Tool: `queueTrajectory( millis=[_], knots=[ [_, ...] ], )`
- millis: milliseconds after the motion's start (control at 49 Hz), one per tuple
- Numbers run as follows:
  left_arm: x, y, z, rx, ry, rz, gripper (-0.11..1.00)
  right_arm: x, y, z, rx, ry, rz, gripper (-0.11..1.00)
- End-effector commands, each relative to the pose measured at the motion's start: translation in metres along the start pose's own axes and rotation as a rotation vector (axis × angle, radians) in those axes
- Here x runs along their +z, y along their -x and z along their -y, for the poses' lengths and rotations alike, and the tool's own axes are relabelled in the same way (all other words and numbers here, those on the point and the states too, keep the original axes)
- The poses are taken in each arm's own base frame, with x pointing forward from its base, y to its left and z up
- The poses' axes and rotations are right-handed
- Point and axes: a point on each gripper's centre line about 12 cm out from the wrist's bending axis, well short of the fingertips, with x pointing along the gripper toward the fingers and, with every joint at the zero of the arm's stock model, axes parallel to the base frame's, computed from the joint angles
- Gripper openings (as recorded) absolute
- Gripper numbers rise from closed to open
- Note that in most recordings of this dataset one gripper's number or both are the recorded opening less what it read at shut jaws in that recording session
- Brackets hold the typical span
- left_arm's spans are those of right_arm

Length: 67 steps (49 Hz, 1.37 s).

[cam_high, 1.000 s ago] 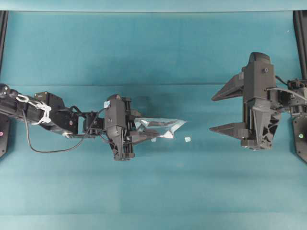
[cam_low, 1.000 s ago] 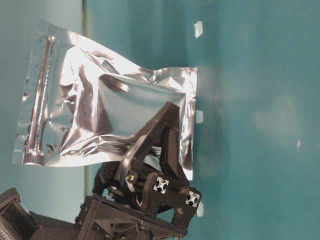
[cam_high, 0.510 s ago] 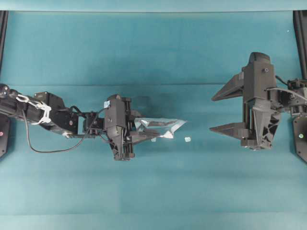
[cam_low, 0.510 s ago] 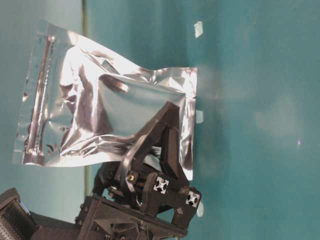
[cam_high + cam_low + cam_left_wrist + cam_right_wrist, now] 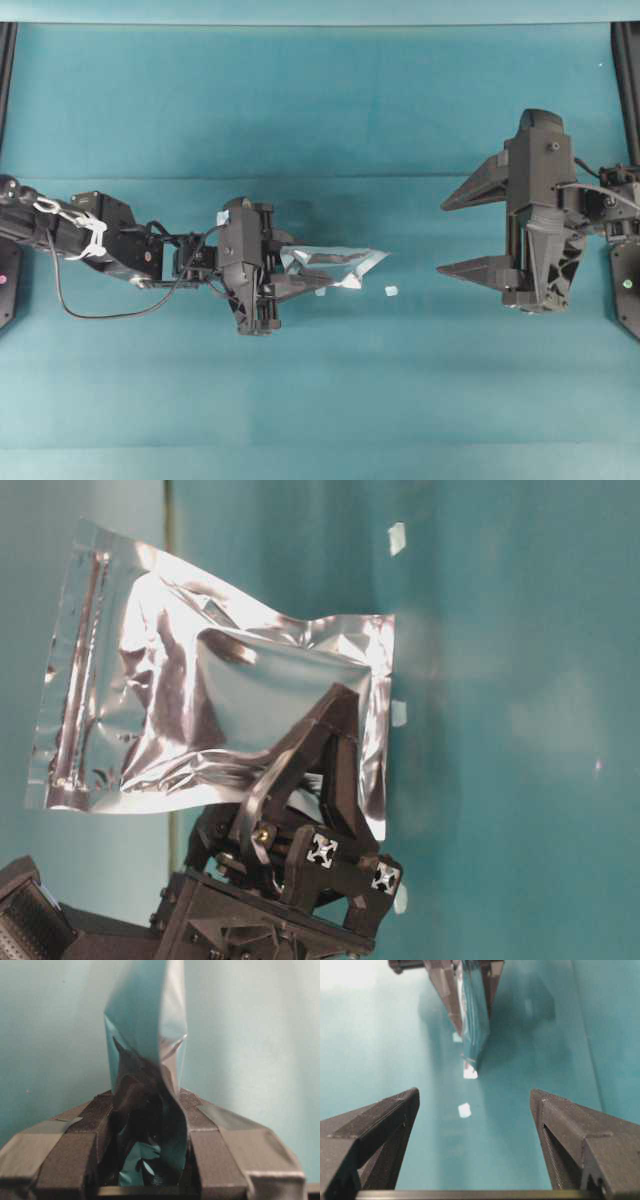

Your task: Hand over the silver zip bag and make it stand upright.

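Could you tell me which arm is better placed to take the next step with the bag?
The right. The left gripper already holds the bag edge-on above the table, its free end pointing across. The right gripper faces that end with fingers wide open and nothing between them, so it can likely advance and take it.

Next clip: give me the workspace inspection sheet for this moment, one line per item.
Surface: teal table, plain, no spills seen.
Job's things: silver zip bag held off the table, edge-on toward the right arm; not yet handed over.
Clutter: small white scrap on the table between the arms.
Grippers: left gripper has its jaws shut on the bag; right gripper has its jaws wide open, empty, apart from the bag.
Cables: black cable loops beside the left arm, tied with white ties.
Surroundings: dark frame posts at the table's side edges; nothing else seen.
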Motion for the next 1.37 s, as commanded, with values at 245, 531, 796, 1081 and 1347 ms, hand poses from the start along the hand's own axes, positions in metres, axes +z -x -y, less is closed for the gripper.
queueTrajectory(
  millis=[245, 531, 796, 1081, 1347],
  knots=[
    [0.0035, 0.0005, 0.0047, -0.012, -0.006, 0.007, 0.30, 0.0054, 0.0040, -0.0004, 0.004, -0.015, 0.026, 0.96],
    [0.0018, 0.0001, 0.0046, -0.012, -0.006, -0.007, 0.30, 0.0043, 0.0035, -0.0004, 0.004, -0.014, 0.023, 0.96],
    [0.0018, 0.0001, 0.0046, -0.012, -0.005, -0.007, 0.30, 0.0042, 0.0035, -0.0008, 0.005, -0.013, 0.023, 0.96],
    [0.0021, -0.0002, 0.0046, -0.012, -0.005, -0.007, 0.30, 0.0042, 0.0035, -0.0008, 0.005, -0.013, 0.023, 0.96],
    [0.0022, 0.0002, 0.0046, -0.012, -0.005, -0.007, 0.30, 0.0031, 0.0031, -0.0003, 0.003, -0.014, 0.020, 0.96]
  ],
)
